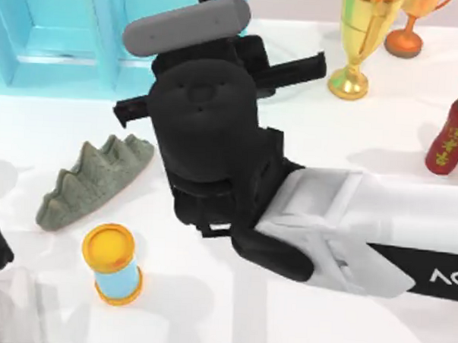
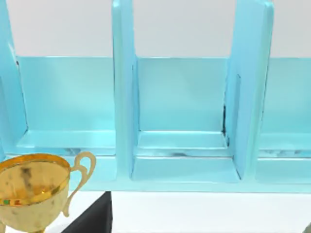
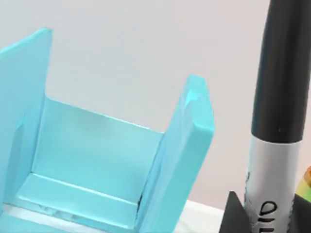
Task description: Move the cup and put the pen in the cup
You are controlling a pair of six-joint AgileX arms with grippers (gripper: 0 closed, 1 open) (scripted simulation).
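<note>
Clearly the right claw (image 3: 265, 213) is gripping the pen (image 3: 279, 97) upright, hanging over the desk's (image 1: 299, 311) middle near the blue rack (image 1: 60, 27). Dropping it into the cup is seemingly what remains.

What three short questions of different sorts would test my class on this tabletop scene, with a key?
1. True or false: the pen stands roughly upright in the right wrist view.
2. Multiple choice: what lies just beside the blue cylinder with yellow-orange ends in the top view? A) a grey-green spiky object B) a gold trophy C) a red bottle
3. Fill the gap: the rack with upright dividers is coloured ____.

Key: 1 true. 2 A, the grey-green spiky object; the gold trophy and red bottle stand at the far right of the table. 3 light blue.
</note>
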